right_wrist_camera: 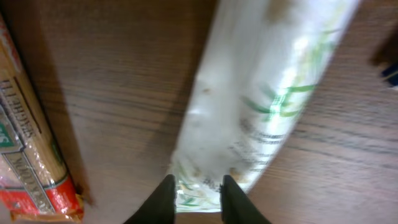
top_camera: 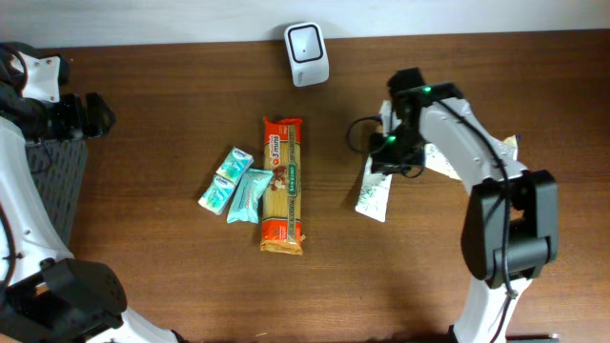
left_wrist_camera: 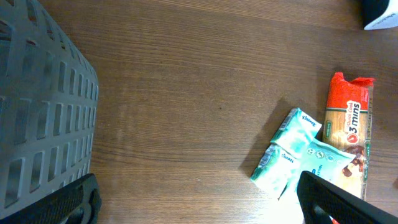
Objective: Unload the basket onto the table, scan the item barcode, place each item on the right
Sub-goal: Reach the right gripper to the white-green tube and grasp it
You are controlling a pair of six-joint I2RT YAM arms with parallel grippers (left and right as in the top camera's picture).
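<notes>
A white packet with green print [top_camera: 376,193] lies slanted right of the table's middle. In the right wrist view the white packet [right_wrist_camera: 261,93] is blurred, and its near end sits between the two dark fingers. My right gripper [right_wrist_camera: 198,190] is slightly open at that end; from above the right gripper [top_camera: 386,157] stands over the packet's upper part. The white barcode scanner [top_camera: 307,52] stands at the back edge, apart from the packet. At the far left, my left gripper [top_camera: 95,114] is open over bare wood [left_wrist_camera: 199,208], holding nothing.
A long red and tan pasta packet [top_camera: 282,186] lies mid-table, with two teal tissue packs [top_camera: 236,186] to its left. A grey slotted basket [top_camera: 52,181] sits at the left edge. Another light packet [top_camera: 510,145] shows partly behind the right arm.
</notes>
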